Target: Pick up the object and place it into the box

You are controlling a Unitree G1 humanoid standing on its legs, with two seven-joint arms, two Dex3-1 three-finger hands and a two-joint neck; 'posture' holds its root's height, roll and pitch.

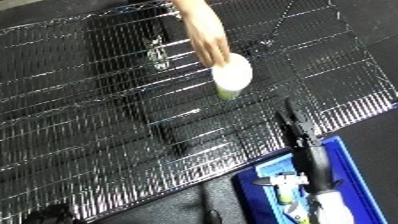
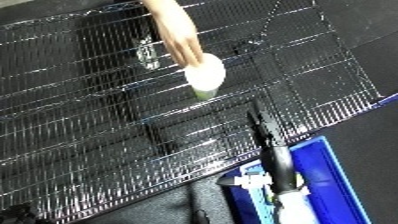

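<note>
Blue bin (image 1: 354, 165): contents unclear | person's hand (image 1: 210, 47) holds white cup (image 1: 232, 75) over wire mesh | right robot hand (image 1: 298, 131): fingers straight, empty

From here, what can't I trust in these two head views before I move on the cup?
- Person's hand: covers only part of the rim of the white cup; its grip there is hidden.
- Cup base: greenish and blurred; contact with the wire grid is unclear.
- Right hand: thin dark shape, its finger pose unreadable.
- Blue bin: cut by the lower edge, its inside partly behind the forearm.
- Left hand: barely in either view.
</note>
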